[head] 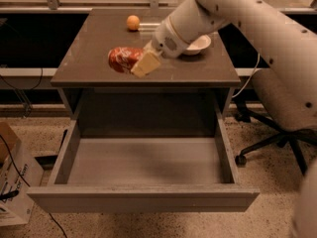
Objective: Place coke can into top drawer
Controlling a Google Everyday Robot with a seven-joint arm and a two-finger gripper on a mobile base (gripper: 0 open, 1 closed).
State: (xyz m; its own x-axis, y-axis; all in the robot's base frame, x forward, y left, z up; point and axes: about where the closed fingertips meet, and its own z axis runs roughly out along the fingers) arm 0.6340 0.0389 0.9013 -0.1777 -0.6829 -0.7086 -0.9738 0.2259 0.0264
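Red aluminium coke can (121, 58) sits clamped in the end effector (140, 63) over the counter (84, 66). Grey top drawer (143, 162) stands open.

An office, I judge: a swivel chair (275, 98) stands by my desk's (89, 58) right edge; my claw (134, 62) clasps the coke can (120, 58) near its front edge.
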